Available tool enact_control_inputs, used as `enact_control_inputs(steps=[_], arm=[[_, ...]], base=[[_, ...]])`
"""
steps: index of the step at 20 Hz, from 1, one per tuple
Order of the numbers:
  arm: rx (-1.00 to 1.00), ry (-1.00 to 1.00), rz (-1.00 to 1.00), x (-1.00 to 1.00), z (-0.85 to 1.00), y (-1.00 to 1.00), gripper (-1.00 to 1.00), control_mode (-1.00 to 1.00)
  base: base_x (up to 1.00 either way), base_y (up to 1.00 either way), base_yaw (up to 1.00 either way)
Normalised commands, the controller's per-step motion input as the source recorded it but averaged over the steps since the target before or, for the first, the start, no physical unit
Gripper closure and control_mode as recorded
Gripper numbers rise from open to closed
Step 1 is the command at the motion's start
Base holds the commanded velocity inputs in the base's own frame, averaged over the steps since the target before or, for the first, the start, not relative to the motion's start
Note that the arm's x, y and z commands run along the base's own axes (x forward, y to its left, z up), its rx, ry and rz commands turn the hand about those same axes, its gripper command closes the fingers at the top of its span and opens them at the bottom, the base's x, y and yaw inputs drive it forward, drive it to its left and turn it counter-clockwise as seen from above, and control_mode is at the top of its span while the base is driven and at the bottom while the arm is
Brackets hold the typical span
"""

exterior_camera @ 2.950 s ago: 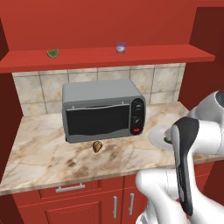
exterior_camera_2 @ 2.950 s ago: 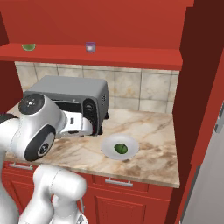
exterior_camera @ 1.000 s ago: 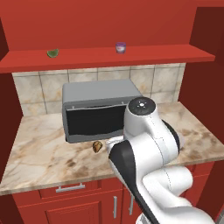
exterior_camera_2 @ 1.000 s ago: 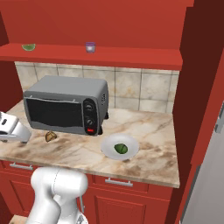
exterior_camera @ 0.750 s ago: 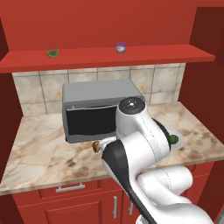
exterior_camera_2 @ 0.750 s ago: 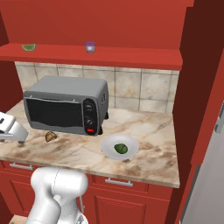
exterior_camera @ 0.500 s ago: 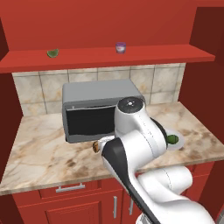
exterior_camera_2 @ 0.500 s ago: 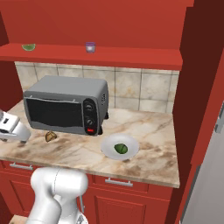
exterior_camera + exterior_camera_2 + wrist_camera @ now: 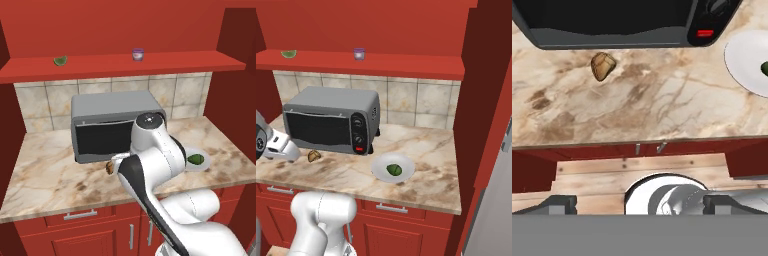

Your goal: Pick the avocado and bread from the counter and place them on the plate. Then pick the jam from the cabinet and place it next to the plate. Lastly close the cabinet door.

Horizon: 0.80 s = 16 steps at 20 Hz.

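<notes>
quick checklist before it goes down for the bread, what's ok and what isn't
1. Avocado already on the plate: ok.
2. Bread lying free on the counter, before the toaster oven: ok.
3. Gripper open and empty: ok.
4. Gripper centred over the bread: not ok; the bread sits far up and to the left in the hand view.
5. Jam on the cabinet shelf: ok.

White arm folded high in the left base view, elbow joint raised, forearm slanted down and left, gripper (image 9: 640, 204) seen in the hand view with dark fingertips (image 9: 558, 204) spread wide apart, nothing held between them, hand pointed downward.
</notes>
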Motion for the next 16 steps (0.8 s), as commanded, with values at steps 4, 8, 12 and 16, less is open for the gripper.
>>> enact_control_inputs(steps=[4, 8, 12, 16], arm=[[0.0, 0.0, 0.0, 0.22, -0.12, 0.01, -1.0, -1.0], [0.0, 0.0, 0.0, 0.23, -0.14, 0.0, -1.0, -1.0], [0.0, 0.0, 0.0, 0.23, -0.17, 0.0, -1.0, -1.0], [0.0, 0.0, 0.0, 0.17, -0.13, 0.02, -1.0, -1.0]], base=[[0.0, 0.0, 0.0], [0.0, 0.0, 0.0], [0.0, 0.0, 0.0], [0.0, 0.0, 0.0]])
